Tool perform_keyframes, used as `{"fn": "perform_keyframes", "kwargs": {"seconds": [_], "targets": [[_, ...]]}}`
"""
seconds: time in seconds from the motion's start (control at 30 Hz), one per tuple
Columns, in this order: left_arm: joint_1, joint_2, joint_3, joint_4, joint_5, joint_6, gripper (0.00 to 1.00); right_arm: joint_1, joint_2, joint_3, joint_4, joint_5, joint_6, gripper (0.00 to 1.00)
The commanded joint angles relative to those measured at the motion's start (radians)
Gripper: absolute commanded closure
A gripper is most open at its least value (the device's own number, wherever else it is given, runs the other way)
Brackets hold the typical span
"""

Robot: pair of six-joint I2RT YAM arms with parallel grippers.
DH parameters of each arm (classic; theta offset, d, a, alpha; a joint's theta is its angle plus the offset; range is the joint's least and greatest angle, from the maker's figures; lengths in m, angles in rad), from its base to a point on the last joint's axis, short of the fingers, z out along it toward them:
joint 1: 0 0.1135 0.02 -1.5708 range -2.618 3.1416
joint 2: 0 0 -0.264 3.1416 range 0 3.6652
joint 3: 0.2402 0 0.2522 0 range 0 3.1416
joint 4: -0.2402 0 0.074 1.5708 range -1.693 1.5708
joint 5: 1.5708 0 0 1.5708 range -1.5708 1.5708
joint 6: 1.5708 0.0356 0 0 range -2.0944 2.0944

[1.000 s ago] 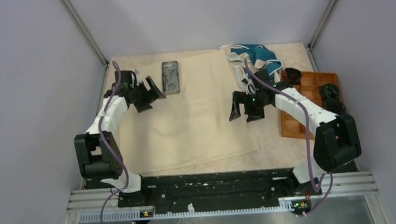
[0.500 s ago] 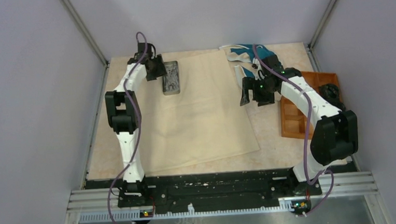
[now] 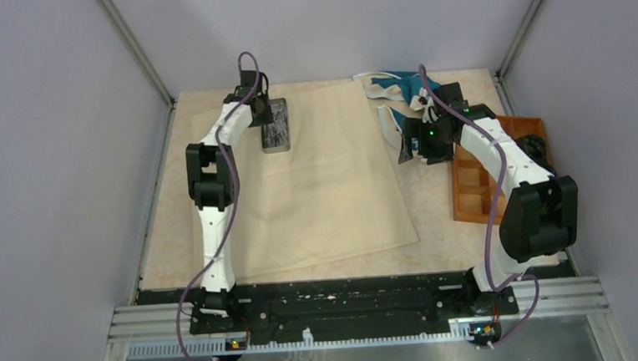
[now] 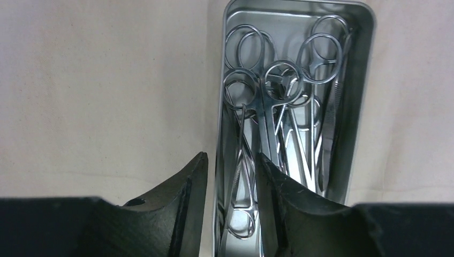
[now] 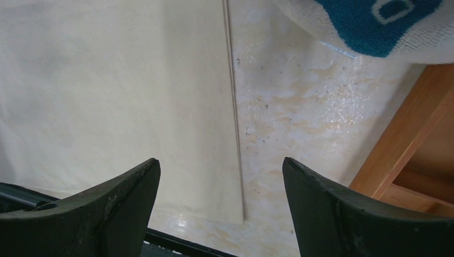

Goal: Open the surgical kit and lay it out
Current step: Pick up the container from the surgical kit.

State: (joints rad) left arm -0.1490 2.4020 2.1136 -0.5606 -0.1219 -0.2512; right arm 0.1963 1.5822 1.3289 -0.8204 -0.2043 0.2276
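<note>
the beige cloth wrap is seen spread flat over the middle of the table, and the steel tray is set on the cloth's far left part, close to its far edge. the tray is filled with ring-handled instruments, scissors and forceps laid lengthwise and overlapped, with most rings at the end away from the gripper and one pair close under it. the left gripper is positioned at the tray's left long wall with its jaws partly apart: one finger is placed outside over the cloth and the other inside the tray, so the wall is straddled. a gap is visible on either side of that wall, so nothing is clamped. whether the inner finger is touched by the nearest forceps cannot be made out from the wrist view. the right gripper is held above the cloth's right edge with its jaws spread wide and nothing between them — only hem and bare table are seen through the gap. the teal-and-white fabric is bunched at the far right, and the orange-brown compartment tray is placed right of the cloth — apart from it
</note>
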Motion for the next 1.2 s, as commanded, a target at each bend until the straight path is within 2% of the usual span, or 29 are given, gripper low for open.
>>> {"fn": "perform_keyframes", "kwargs": {"seconds": [0.0, 0.1, 0.2, 0.43, 0.63, 0.73, 0.9, 1.17], "targets": [[-0.007, 0.024, 0.047, 0.041, -0.070, 0.017, 0.56, -0.036, -0.024, -0.008, 0.003, -0.018, -0.014, 0.16], [-0.007, 0.044, 0.059, 0.041, -0.066, 0.015, 0.61, -0.037, -0.027, -0.011, 0.006, -0.021, -0.015, 0.16], [-0.007, 0.071, 0.087, 0.022, -0.062, 0.013, 0.75, -0.037, -0.027, -0.012, 0.009, -0.021, -0.016, 0.17], [-0.007, 0.082, 0.110, 0.020, -0.075, 0.024, 0.92, -0.038, -0.020, -0.009, 0.010, -0.026, -0.016, 0.17], [-0.007, 0.026, 0.112, -0.006, -0.070, 0.046, 1.00, -0.038, -0.013, -0.012, 0.022, -0.061, -0.012, 0.19], [-0.006, -0.018, 0.091, -0.043, -0.085, 0.058, 1.00, -0.038, -0.019, -0.029, 0.034, -0.092, -0.003, 0.20], [0.002, -0.200, -0.106, -0.034, -0.062, 0.035, 1.00, -0.033, -0.041, -0.051, 0.054, -0.138, 0.014, 0.22], [0.020, -0.553, -0.485, -0.106, -0.142, -0.071, 1.00, 0.045, -0.053, -0.040, 0.081, -0.200, 0.032, 0.22]]}}
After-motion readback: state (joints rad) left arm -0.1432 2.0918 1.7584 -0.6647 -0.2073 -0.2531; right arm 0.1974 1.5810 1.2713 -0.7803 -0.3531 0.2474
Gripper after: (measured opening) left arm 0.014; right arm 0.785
